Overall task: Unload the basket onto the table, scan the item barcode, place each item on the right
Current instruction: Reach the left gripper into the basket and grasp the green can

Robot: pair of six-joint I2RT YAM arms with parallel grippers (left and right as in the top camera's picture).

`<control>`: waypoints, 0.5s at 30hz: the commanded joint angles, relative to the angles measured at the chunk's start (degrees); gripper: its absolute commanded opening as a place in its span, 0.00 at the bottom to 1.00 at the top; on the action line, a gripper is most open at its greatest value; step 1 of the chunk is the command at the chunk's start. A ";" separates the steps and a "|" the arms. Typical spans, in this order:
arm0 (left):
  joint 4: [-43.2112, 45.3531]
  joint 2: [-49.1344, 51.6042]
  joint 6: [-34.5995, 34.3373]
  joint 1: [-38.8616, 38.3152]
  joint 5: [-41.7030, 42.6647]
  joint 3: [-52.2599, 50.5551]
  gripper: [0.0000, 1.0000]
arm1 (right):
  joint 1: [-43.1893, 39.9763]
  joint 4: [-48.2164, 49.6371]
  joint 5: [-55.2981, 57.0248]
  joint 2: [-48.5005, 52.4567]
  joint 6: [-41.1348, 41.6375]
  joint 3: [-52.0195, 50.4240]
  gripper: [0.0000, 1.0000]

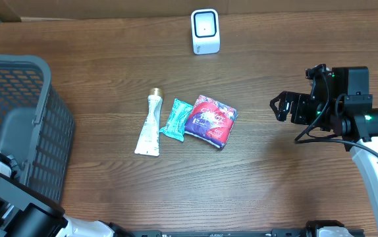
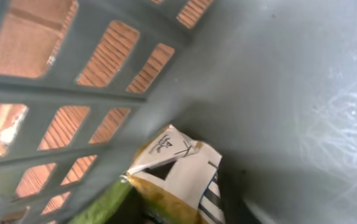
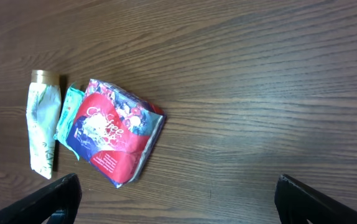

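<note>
From above: the scanner (image 1: pixel 205 31) stands far on the tabletop (image 1: pixel 274 191); a tube (image 1: pixel 149 125), a teal sachet (image 1: pixel 174 119) and a red packet (image 1: pixel 211 120) lie in the middle, and the right tool (image 1: pixel 284 105) hangs at right. Left wrist: a white-yellow packet (image 2: pixel 178 174) lies in the grey basket (image 2: pixel 290 93) corner; the left tool's state I cannot tell. Right wrist: its fingers (image 3: pixel 54 199) stand wide apart, empty.

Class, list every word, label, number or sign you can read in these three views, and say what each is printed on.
Nothing can be read with certainty.
red packet: white script lettering, too blurred to read.
tube: fine print, too small to read.
teal sachet: no legible print.
white-and-yellow packet in the basket: black logo and marks, unreadable.
scanner: no text visible.
</note>
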 commanded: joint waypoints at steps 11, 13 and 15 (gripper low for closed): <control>-4.96 -0.11 -2.82 -9.60 0.13 10.38 0.04 | 0.39 1.05 -0.50 -0.09 0.39 1.18 1.00; -7.39 -0.59 -5.55 -12.15 0.31 15.65 0.04 | 0.39 1.14 -0.50 -0.09 0.39 1.18 1.00; -9.77 -1.03 -8.46 -14.67 0.35 21.38 0.04 | 0.39 1.16 -0.50 -0.09 0.37 1.18 1.00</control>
